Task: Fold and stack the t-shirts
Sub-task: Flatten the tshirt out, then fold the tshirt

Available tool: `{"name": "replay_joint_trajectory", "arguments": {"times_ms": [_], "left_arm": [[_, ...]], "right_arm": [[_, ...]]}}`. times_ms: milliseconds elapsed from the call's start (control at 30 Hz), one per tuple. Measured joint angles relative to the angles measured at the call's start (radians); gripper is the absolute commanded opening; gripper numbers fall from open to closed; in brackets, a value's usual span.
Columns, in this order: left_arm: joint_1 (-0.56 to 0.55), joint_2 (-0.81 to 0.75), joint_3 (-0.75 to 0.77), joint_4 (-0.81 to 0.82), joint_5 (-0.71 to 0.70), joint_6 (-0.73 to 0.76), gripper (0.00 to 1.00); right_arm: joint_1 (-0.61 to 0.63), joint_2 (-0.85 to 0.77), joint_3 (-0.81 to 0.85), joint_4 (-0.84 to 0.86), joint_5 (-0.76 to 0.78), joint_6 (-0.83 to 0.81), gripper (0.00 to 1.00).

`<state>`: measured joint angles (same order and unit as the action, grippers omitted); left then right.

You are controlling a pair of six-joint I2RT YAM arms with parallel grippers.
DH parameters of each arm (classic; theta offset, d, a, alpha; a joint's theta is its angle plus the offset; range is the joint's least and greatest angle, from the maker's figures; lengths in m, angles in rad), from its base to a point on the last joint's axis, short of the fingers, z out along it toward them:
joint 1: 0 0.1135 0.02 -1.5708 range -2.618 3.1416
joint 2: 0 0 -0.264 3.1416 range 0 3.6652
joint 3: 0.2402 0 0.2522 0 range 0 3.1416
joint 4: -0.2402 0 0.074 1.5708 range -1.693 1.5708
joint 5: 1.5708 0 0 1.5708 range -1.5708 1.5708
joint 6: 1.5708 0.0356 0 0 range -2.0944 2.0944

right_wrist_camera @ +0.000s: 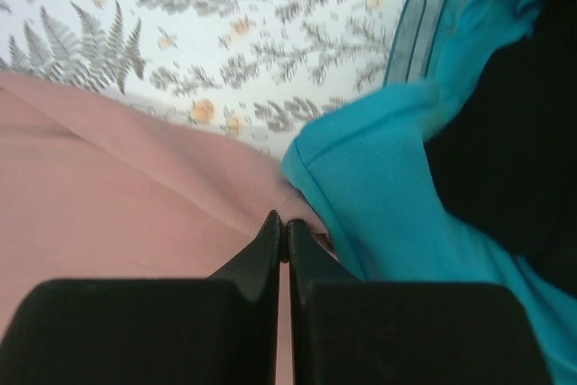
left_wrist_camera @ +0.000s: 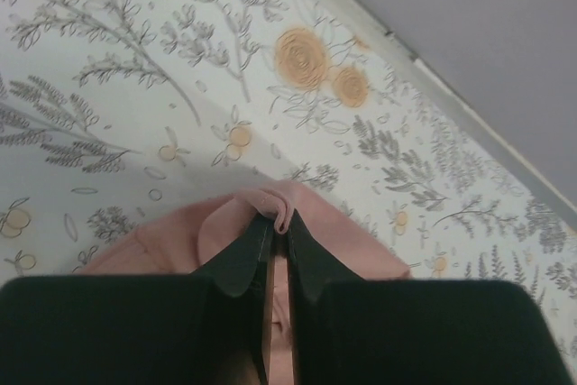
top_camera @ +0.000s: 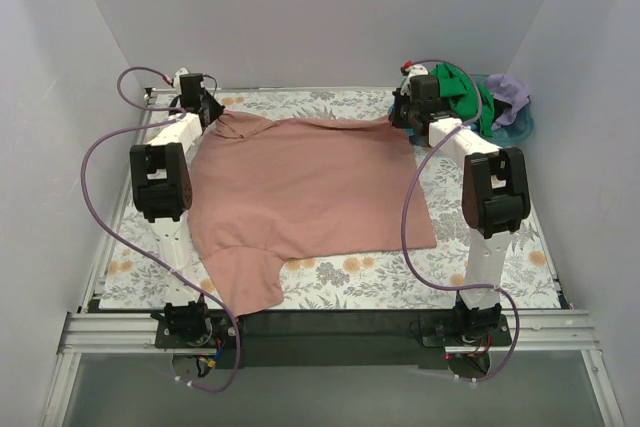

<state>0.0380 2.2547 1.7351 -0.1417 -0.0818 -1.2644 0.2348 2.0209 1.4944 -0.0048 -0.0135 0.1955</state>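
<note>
A dusty pink t-shirt [top_camera: 310, 187] lies spread flat on the floral table, one sleeve hanging toward the near edge. My left gripper [top_camera: 212, 110] is shut on its far left corner; in the left wrist view a fold of pink cloth [left_wrist_camera: 275, 209] sits pinched between the fingers [left_wrist_camera: 243, 254]. My right gripper [top_camera: 400, 115] is shut on the far right corner; the right wrist view shows the pink shirt [right_wrist_camera: 135, 187] clamped at the fingertips [right_wrist_camera: 270, 232]. A turquoise shirt [right_wrist_camera: 388, 178] lies right beside them. Green [top_camera: 462, 95] and lilac [top_camera: 508, 92] shirts are piled at the back right.
A blue basket [top_camera: 520, 127] at the back right corner holds the pile of shirts, with black cloth [right_wrist_camera: 514, 132] among them. White walls enclose the table on three sides. The floral tablecloth [top_camera: 350, 282] shows in front of the pink shirt.
</note>
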Motion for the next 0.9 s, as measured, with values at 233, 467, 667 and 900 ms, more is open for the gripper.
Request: {"name": "replay_joint_trajectory", "arguments": {"times_ms": [233, 467, 667, 900], "left_arm": [[-0.003, -0.059, -0.040, 0.003, 0.018, -0.037, 0.00], [-0.003, -0.298, -0.298, -0.069, 0.015, -0.132, 0.00], [-0.003, -0.465, -0.396, -0.156, 0.023, -0.212, 0.00], [-0.003, -0.615, -0.513, -0.289, 0.063, -0.291, 0.00]], "right_arm": [[-0.008, -0.002, 0.054, 0.003, 0.019, -0.035, 0.01], [-0.016, -0.035, 0.027, -0.038, 0.034, -0.045, 0.01], [-0.021, -0.082, 0.027, -0.098, 0.055, -0.070, 0.01], [-0.035, -0.145, -0.013, -0.175, 0.069, -0.114, 0.01]]}}
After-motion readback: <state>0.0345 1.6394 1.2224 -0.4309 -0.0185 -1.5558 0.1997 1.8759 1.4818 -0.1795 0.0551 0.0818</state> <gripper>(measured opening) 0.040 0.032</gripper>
